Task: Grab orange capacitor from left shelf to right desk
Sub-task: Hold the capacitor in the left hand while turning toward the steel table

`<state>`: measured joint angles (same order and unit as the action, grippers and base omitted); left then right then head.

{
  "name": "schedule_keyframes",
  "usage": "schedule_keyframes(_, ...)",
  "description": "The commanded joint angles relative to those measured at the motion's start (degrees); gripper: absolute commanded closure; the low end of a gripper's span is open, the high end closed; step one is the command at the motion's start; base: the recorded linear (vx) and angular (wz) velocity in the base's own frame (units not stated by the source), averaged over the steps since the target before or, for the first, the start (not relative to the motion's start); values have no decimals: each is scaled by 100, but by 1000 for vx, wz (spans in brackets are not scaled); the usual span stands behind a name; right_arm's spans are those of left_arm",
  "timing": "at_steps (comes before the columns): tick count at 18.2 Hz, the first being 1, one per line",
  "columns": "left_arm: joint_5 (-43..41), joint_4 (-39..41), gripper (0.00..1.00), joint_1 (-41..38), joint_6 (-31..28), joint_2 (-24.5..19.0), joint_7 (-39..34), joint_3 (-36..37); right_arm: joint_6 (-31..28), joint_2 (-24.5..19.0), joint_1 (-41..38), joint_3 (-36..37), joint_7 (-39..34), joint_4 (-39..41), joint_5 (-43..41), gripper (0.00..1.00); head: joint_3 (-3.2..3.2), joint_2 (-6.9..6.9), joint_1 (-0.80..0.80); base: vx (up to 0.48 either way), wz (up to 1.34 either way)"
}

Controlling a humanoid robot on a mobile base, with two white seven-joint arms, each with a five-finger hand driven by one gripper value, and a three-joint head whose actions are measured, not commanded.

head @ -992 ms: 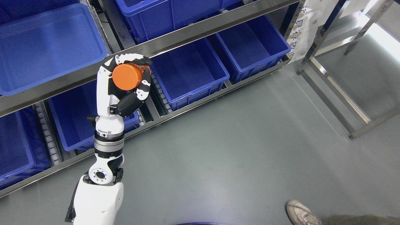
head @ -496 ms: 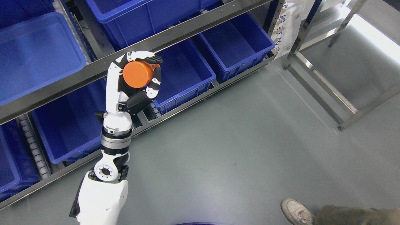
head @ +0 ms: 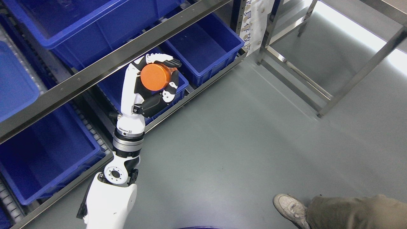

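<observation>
Above the shelf's front rail, the left hand (head: 152, 87) is clamped around the orange capacitor (head: 155, 76), fingers (head: 162, 58) curled over its top and the thumb pressed up against its lower right side, so the cylinder's flat round end faces the camera. The capacitor is held in the air, clear of every bin and touching nothing but the hand. White forearm and silver wrist ring run down from the hand to the lower left of the picture, where the arm enters. Directly behind the hand sits a blue bin (head: 109, 87) on the shelf's lower level, mostly hidden by the arm, and just to its right another blue bin (head: 203, 47) appears to hold nothing, though its near corner is shadowed. A long metal rail (head: 95, 71) of the shelf crosses diagonally behind the hand, with more blue bins above it and at the lower left. Right of the shelf stands a bare steel frame (head: 321, 95) on the grey floor (head: 238, 152). At the bottom right edge, well apart from the arm, a person's shoe (head: 291, 208) and trouser leg show.
</observation>
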<state>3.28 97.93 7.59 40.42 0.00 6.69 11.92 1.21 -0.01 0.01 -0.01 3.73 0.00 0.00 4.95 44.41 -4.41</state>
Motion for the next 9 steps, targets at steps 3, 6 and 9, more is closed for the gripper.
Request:
schedule_keyframes(3, -3, 7, 98, 32, -131, -100, -1, 443, 11, 101, -124, 71, -4, 100, 35, 0, 0, 0, 0, 125, -375)
schedule_keyframes(6, -3, -2, 98, 32, -131, -100, -1, 443, 11, 101, -124, 71, -4, 100, 35, 0, 0, 0, 0, 184, -340)
schedule_keyframes(9, -3, -2, 98, 41, -148, -100, 8, 460, 11, 101, -124, 71, -4, 100, 35, 0, 0, 0, 0, 230, -253)
